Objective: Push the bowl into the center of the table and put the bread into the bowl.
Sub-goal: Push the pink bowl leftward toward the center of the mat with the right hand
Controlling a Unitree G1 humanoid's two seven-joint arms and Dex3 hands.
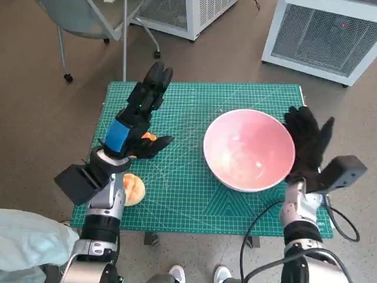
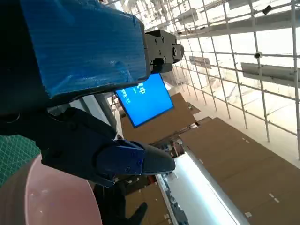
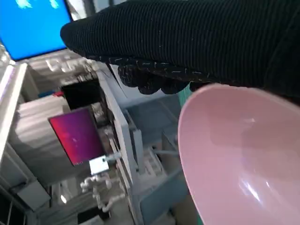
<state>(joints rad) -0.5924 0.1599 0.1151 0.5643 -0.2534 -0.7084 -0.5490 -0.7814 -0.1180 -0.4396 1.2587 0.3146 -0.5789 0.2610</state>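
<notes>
The pink bowl [image 1: 248,148] stands empty on the right half of the green mat [image 1: 188,194]. My gloved right hand [image 1: 307,141] is beside its right rim with fingers spread, holding nothing; the right wrist view shows the glove [image 3: 187,37] close against the bowl's edge [image 3: 239,154]. A round bread [image 1: 135,190] lies near the mat's front left corner, partly hidden by my left forearm. My left hand [image 1: 138,115] hovers over the mat's left part, fingers stretched out and empty. A small orange piece [image 1: 149,137] peeks from under it. The left wrist view catches the bowl [image 2: 56,197].
A chair [image 1: 88,17] stands beyond the table's far left corner, with white cabinets [image 1: 324,35] beyond the far right. A person's shoes [image 1: 177,273] show at the front edge. A pale blue cloth [image 1: 29,242] is at the lower left. Cables [image 1: 259,236] hang near my right arm.
</notes>
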